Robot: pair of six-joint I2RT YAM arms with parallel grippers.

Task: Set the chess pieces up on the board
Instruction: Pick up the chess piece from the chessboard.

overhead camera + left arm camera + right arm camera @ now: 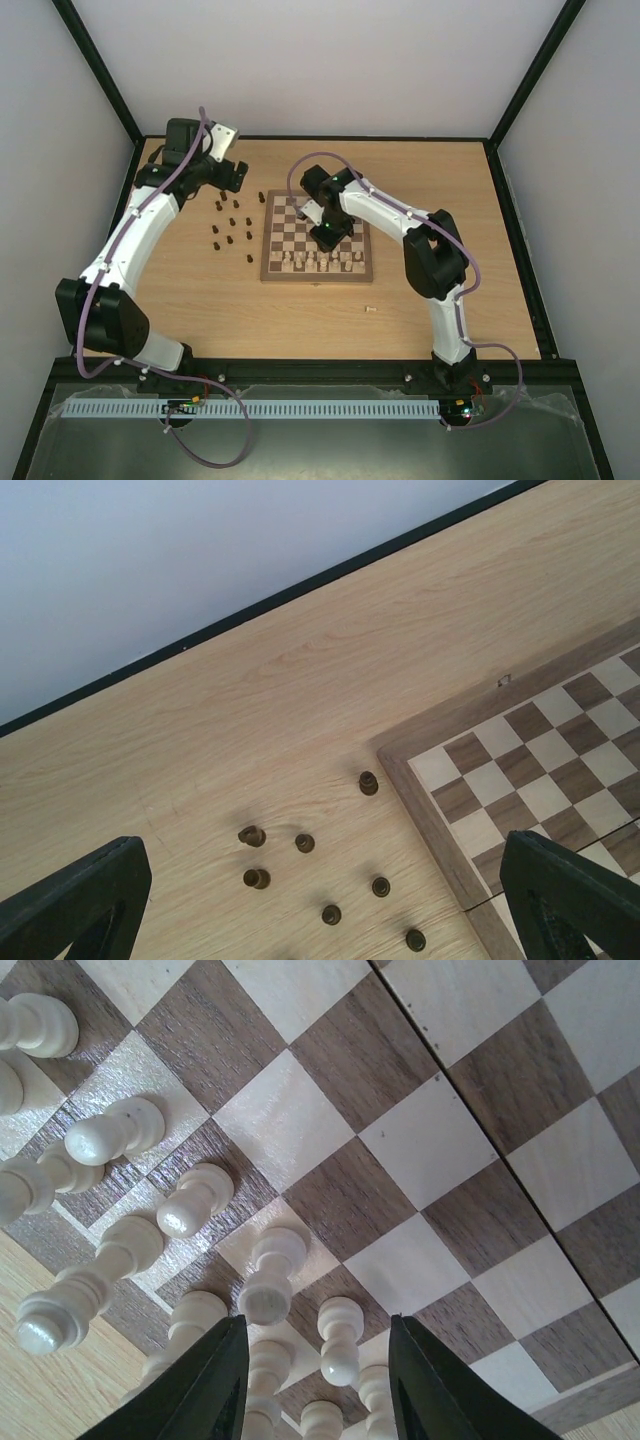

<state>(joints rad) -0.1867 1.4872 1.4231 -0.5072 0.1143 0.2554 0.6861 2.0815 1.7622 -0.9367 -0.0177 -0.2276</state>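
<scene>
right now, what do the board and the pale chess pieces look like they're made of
The board looks wooden: grain streaks run through dark and cream squares, with a satin sheen. The pale pieces look like turned wood, glossily varnished, given highlights on their rounded heads; plastic is possible.

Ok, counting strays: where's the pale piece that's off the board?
Top view: the pale piece sits on the tabletop, just nearer than the board, toward its right corner.

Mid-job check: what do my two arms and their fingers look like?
The left arm and right arm share white shell links, chunky black joints and a lilac cable looping along each. A small green light glows near the right wrist. Fingers in both wrist views are dark, matte wedges.
</scene>
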